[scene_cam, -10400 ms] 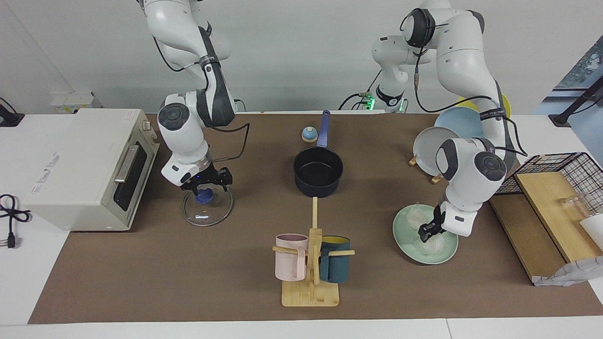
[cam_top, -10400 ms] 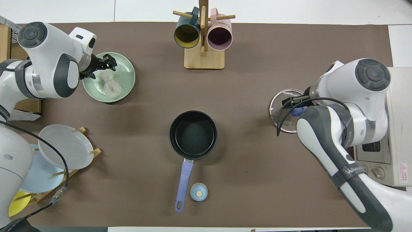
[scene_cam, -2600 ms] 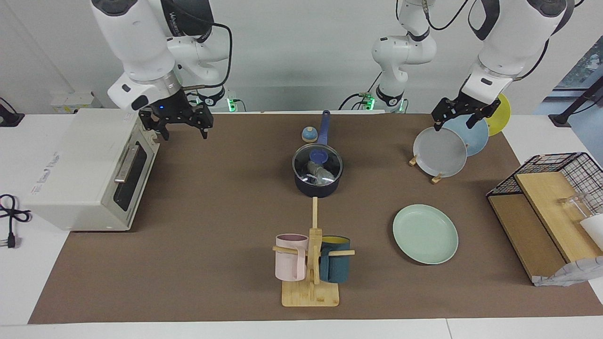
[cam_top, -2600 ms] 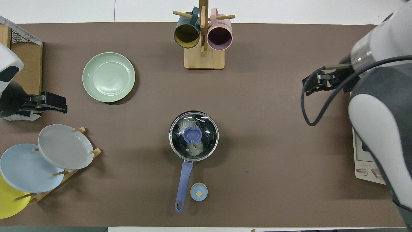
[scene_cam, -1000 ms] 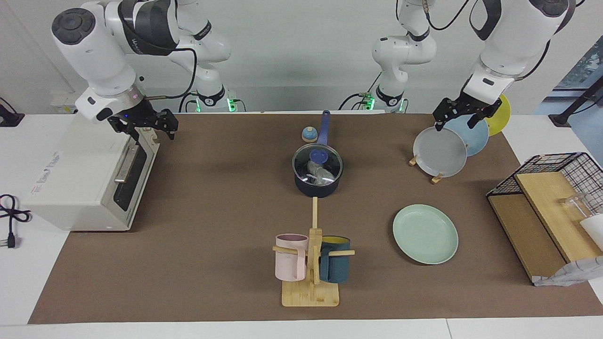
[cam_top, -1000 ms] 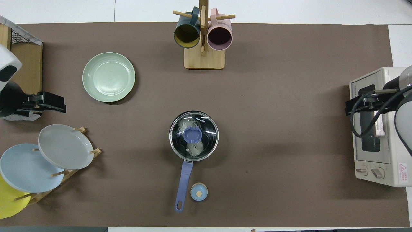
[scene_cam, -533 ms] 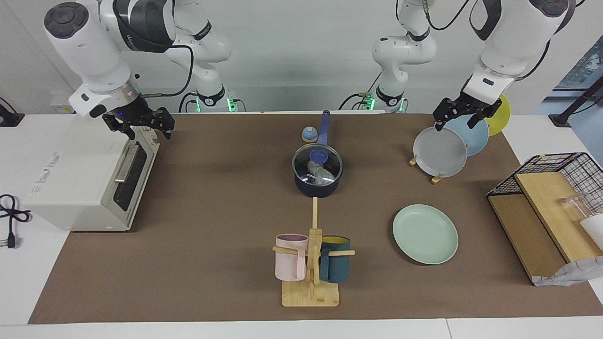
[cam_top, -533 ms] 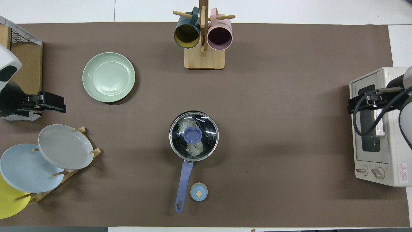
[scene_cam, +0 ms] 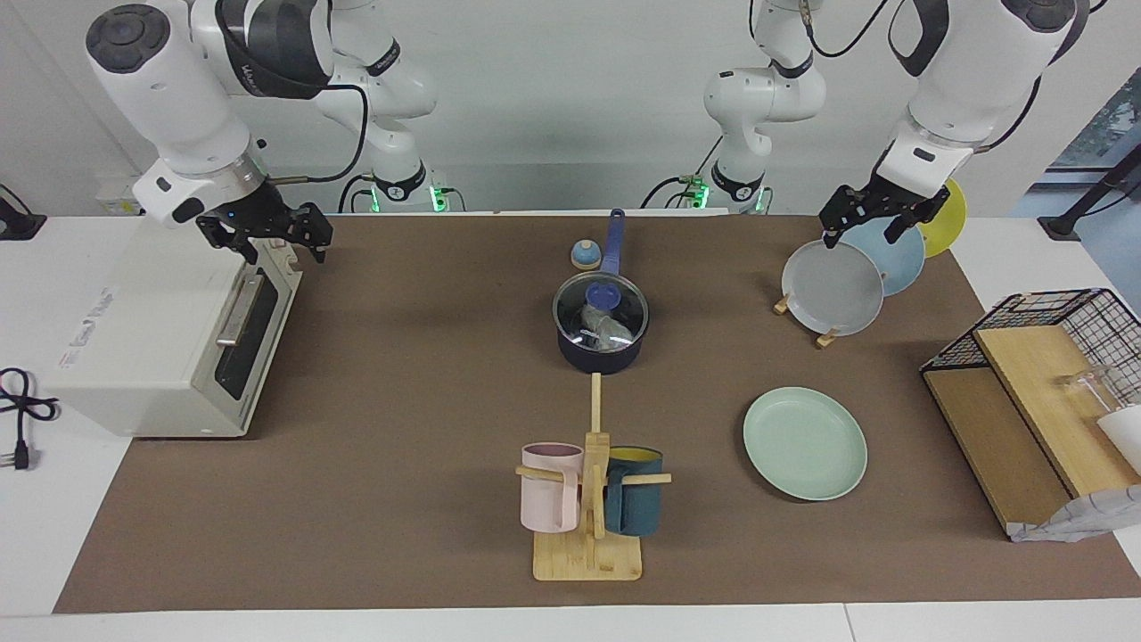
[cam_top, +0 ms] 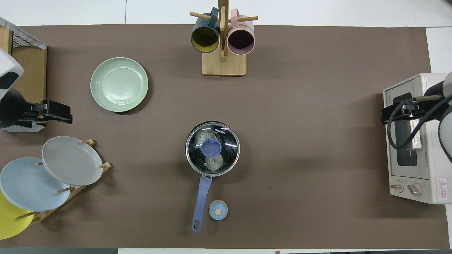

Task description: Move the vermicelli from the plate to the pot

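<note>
The dark navy pot (scene_cam: 603,355) stands mid-table with its long blue handle (cam_top: 201,201) toward the robots. A glass lid (cam_top: 226,139) with a blue knob covers it. The whitish vermicelli (scene_cam: 604,332) lies inside, seen through the lid, also in the overhead view (cam_top: 214,163). The mint-green plate (scene_cam: 805,443) lies bare, farther from the robots, toward the left arm's end (cam_top: 119,84). My left gripper (scene_cam: 857,234) (cam_top: 58,114) is open and empty, raised over the plate rack. My right gripper (scene_cam: 267,245) is open and empty, raised over the toaster oven's corner (cam_top: 386,116).
A toaster oven (scene_cam: 151,321) stands at the right arm's end. A rack with grey (scene_cam: 833,290), light blue and yellow plates stands at the left arm's end. A mug tree (scene_cam: 593,499) with pink and teal mugs stands farther out. A small blue round object (scene_cam: 585,255) lies beside the pot's handle.
Since the earliest frames the vermicelli went from the plate into the pot, the lid went onto the pot, and both arms rose away. In the last second the right gripper shifted slightly.
</note>
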You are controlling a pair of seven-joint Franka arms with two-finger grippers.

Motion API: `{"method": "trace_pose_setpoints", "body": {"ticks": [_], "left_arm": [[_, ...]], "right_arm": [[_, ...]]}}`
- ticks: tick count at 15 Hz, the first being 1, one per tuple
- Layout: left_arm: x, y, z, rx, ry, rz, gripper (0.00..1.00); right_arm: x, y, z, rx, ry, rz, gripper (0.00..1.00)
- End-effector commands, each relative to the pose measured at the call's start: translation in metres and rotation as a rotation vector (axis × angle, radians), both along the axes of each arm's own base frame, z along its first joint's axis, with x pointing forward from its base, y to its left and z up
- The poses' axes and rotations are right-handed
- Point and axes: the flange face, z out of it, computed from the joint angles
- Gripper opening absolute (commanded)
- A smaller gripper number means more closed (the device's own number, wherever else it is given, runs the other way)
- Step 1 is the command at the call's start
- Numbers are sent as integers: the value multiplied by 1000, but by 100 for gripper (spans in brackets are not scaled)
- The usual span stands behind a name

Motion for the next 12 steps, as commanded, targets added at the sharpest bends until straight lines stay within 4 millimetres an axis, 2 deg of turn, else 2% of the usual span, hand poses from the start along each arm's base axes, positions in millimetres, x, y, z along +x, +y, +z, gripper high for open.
{"method": "trace_pose_setpoints", "body": {"ticks": [1,3,12], "left_arm": [[-1,3,3,20,-1,-8,100],[-1,3,3,20,-1,-8,100],[-2,3,3,21,0,-8,100]], "right_arm": [[-5,-6,17,15,-42,2,100],[-9,-2,27,15,-59,10,100],[-9,-5,25,15,-57,4,100]]}}
